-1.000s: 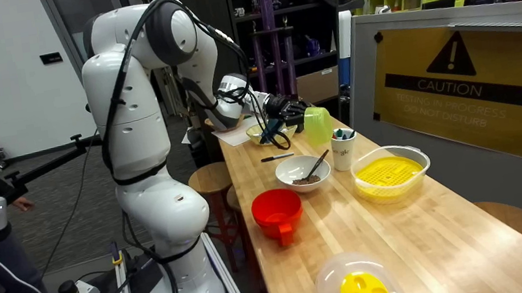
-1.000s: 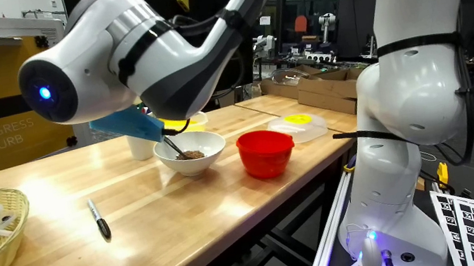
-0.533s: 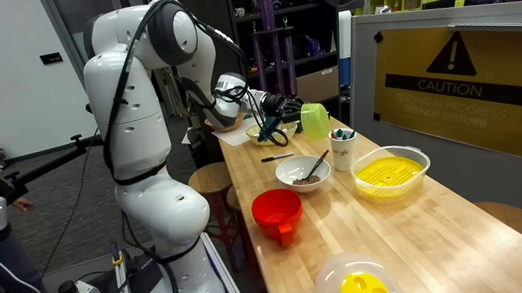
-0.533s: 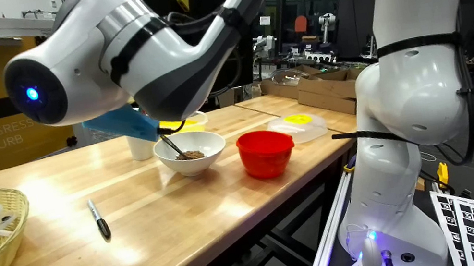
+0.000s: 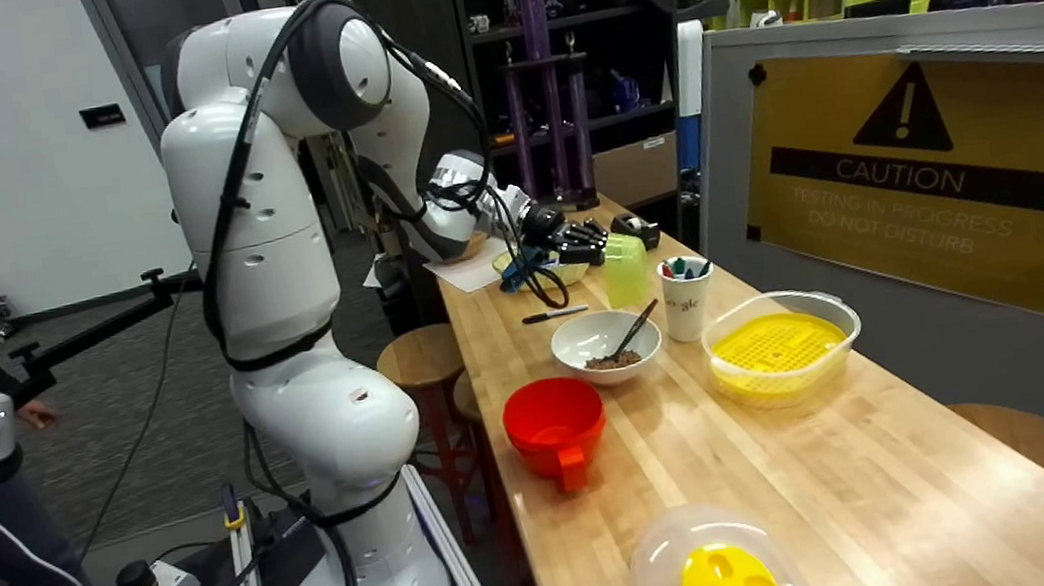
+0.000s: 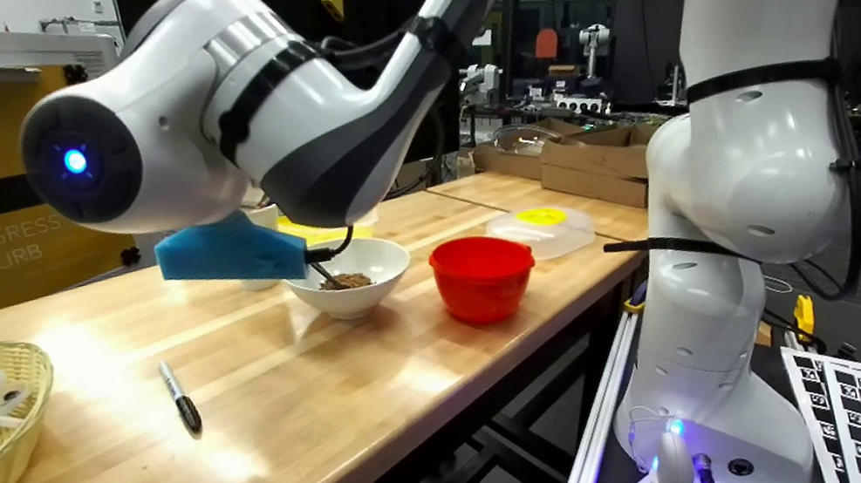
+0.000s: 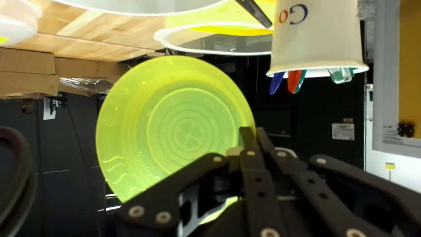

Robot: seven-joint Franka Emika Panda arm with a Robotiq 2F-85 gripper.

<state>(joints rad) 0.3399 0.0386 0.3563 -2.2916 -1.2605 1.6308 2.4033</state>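
The claw [image 7: 255,134] grips the yellow-green cup [image 7: 189,118] by its rim, jaws straddling the edge, probably because the wide body would be harder to span.

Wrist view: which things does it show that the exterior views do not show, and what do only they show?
Only the wrist view shows the concentric rings on the base of the yellow-green cup. Only the exterior views show the red bowl and the loose marker. Both share the white bowl, the paper cup and the claw, shut on the yellow-green cup's wall.
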